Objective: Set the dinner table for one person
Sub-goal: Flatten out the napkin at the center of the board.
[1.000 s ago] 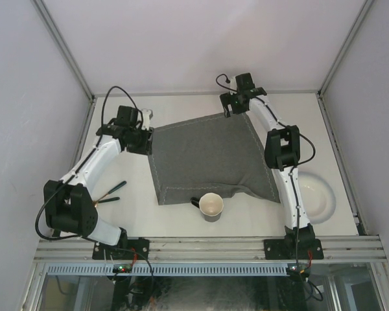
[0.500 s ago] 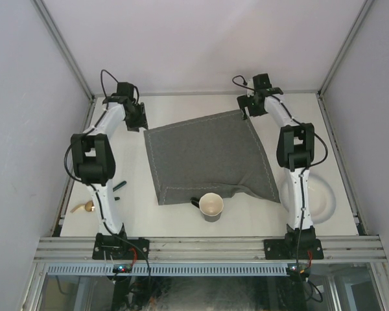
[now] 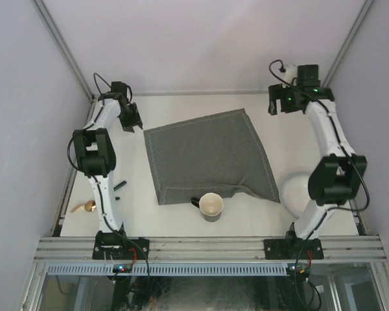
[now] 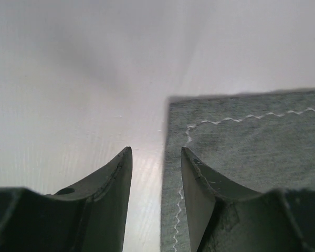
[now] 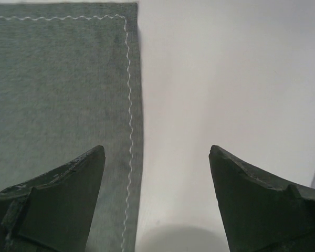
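Now released, the mat (image 3: 207, 155) lies mid-frame; left gripper (image 4: 155, 151) and right gripper (image 5: 156, 149), both spread and empty, have withdrawn; cup (image 3: 211, 206) awaits.

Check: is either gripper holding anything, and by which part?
Nothing is held: the left gripper and right gripper are both open and empty, near far corners of the square grey stitched cloth mat.

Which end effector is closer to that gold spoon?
Left. The left end effector is beyond the gold spoon, on the same side; the right end effector is across the grey mat, far right.
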`<state>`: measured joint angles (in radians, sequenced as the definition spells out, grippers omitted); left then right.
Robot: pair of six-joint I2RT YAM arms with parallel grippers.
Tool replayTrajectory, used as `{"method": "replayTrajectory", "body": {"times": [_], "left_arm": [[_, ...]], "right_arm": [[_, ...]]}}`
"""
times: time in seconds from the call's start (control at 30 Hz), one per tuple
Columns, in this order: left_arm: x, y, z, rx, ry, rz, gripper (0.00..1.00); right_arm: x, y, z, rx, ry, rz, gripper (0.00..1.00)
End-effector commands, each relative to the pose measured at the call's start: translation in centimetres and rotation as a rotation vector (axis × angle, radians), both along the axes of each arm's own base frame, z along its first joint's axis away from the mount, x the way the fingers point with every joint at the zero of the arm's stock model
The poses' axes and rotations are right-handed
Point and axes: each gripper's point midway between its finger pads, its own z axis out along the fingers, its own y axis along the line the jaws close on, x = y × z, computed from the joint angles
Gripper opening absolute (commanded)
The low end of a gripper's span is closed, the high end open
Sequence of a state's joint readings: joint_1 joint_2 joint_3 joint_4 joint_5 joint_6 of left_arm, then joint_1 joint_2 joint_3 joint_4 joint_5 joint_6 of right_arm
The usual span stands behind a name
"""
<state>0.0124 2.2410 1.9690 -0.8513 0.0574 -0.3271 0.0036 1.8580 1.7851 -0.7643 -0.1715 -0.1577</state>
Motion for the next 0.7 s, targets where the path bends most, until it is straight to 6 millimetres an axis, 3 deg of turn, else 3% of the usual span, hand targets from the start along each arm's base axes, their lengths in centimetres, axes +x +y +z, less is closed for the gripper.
{"method": "replayTrajectory", "body": {"times": [0.0,0.2,0.27,0.47,0.67], "left_arm": [[0.3,-0.2,-0.2,-0.092,0.023,0.027,0.46],[0.6,-1.1,-1.8,-0.189,0.061,0.011,0.46],[0.8,-1.7,-1.8,-0.219,0.057,0.002,0.45],[1.6,-2.4,-1.6,-0.262,0.025,-0.017,0.45],[1.8,-2.6,-2.4,-0.274,0.028,-0.020,0.45]], "right_arm": [[-6.0,-2.4,4.3,0.045,-0.052,0.000,0.80],[-13.5,-5.7,5.7,0.008,-0.086,-0.045,0.81],[-14.9,-6.5,6.0,0.022,-0.087,-0.075,0.81],[-17.5,-7.4,8.1,0.049,-0.139,-0.128,0.81],[-19.1,-7.8,8.5,0.052,-0.144,-0.155,0.81]]}}
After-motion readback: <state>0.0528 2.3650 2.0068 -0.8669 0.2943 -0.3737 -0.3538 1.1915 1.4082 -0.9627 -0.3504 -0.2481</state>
